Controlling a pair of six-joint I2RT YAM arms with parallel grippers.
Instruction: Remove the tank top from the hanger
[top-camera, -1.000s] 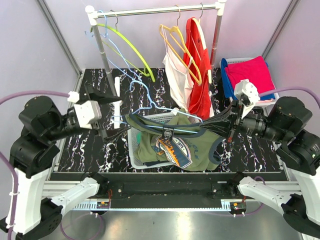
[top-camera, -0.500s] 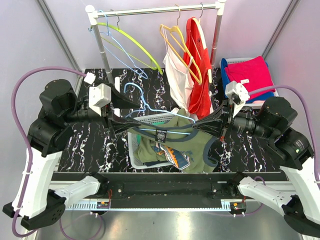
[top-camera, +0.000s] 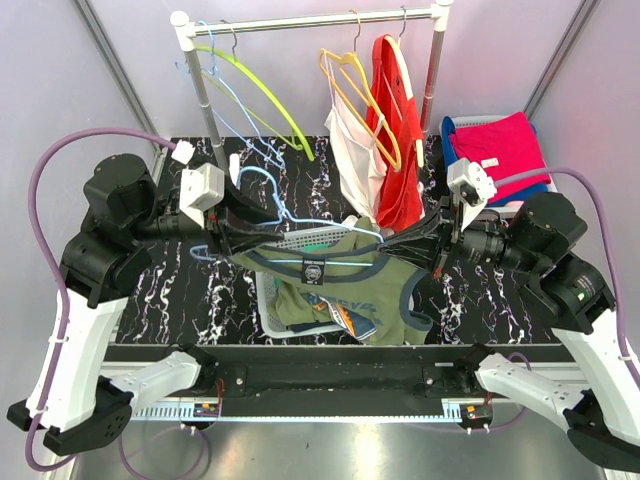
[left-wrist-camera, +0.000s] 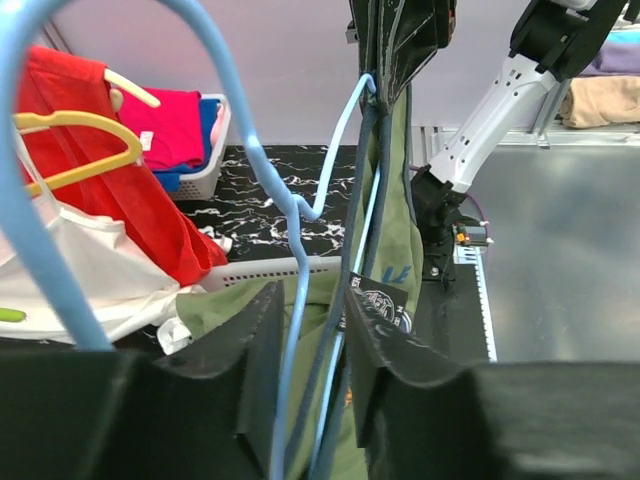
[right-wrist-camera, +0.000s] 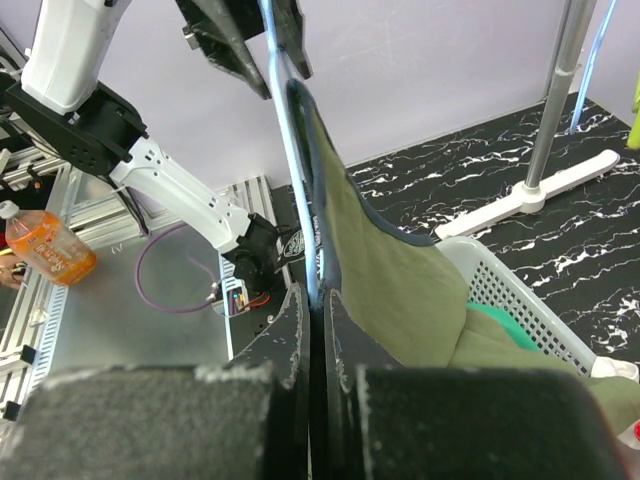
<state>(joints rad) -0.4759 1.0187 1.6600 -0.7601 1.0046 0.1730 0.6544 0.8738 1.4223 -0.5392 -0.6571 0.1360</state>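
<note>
Pale lilac walls (top-camera: 50, 100) close in the cell, with grey metal struts (top-camera: 122, 75) slanting up the corners. A black, white-veined marble-patterned desk (top-camera: 190, 300) carries a silver garment rail on grey metal posts (top-camera: 300, 19). Below its near edge lies a brushed steel floor (top-camera: 330, 450), with a bright glare near the middle.

Top external is looking down from above and behind the bases, covering the table (top-camera: 170, 290) near edge to far edge plus rack (top-camera: 300, 20). Left wrist cam is riding close behind the left gripper (left-wrist-camera: 312, 335), facing the right edge. Right wrist cam is riding the right gripper (right-wrist-camera: 312, 320), facing the left edge. All three are catching the tank top (top-camera: 350, 285) and blue hanger (left-wrist-camera: 252, 150).
</note>
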